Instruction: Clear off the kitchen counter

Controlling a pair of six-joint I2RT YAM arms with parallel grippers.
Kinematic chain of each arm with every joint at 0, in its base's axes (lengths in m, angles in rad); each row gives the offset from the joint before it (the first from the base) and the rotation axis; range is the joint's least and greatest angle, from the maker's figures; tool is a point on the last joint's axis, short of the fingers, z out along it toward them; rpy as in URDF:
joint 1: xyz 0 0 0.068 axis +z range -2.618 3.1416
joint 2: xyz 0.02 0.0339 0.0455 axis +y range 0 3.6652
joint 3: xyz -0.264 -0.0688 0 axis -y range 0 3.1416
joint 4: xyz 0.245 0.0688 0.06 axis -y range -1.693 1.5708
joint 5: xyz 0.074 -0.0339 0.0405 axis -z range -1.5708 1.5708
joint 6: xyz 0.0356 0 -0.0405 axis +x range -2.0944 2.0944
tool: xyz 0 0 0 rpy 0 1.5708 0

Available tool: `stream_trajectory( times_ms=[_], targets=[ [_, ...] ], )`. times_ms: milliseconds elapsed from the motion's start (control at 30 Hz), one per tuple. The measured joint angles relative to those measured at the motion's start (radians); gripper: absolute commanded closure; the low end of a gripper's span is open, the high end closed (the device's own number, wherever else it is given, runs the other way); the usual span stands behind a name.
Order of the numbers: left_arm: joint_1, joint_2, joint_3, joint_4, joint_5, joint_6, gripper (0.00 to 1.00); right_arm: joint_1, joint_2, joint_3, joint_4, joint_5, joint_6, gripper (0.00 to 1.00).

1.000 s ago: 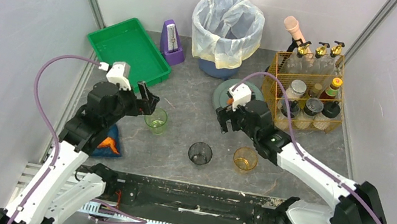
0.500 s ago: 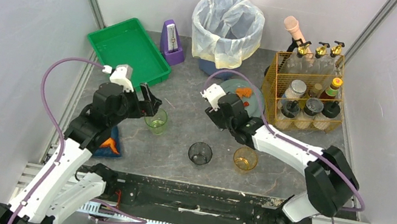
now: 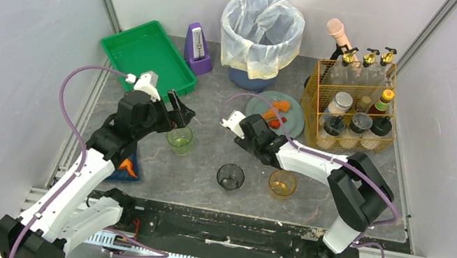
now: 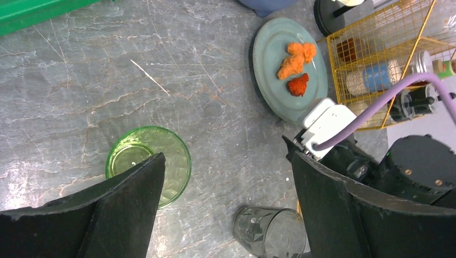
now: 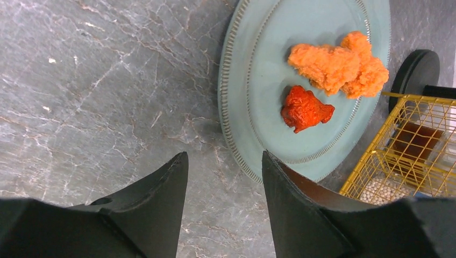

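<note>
Clearing looks barely begun on the counter (image 4: 80,80): left gripper (image 4: 227,161) hangs wide open, empty, over the green cup (image 4: 140,153), right gripper (image 5: 225,156) half-spread, empty, at the plate (image 5: 258,80) rim, touching or not I can't tell, so next it should pinch there.

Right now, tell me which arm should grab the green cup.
Left. The left gripper, open, hangs well above the green cup, one finger over its rim; the right gripper is off by the plate.

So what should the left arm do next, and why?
Probably lower the left gripper a lot and close on the green cup: its jaws are wide open, and one finger hangs right over the cup's rim, so a long drop and a tilt down should catch it.
</note>
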Motion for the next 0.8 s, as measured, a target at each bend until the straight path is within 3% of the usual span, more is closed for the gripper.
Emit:
stream_trajectory(
  times_ms=[367, 667, 800],
  targets=[
    [0.000, 0.047, -0.008, 0.070, -0.069, -0.084, 0.07, 0.031, 0.101, 0.002, 0.005, 0.136, -0.069, 0.51],
    [0.055, 0.255, 0.067, 0.113, -0.019, -0.126, 0.07, 0.030, 0.165, 0.002, 0.114, 0.249, -0.138, 0.54],
    [0.072, 0.338, 0.137, 0.129, 0.023, -0.130, 0.07, 0.031, 0.195, 0.002, 0.165, 0.295, -0.176, 0.61]
  ],
)
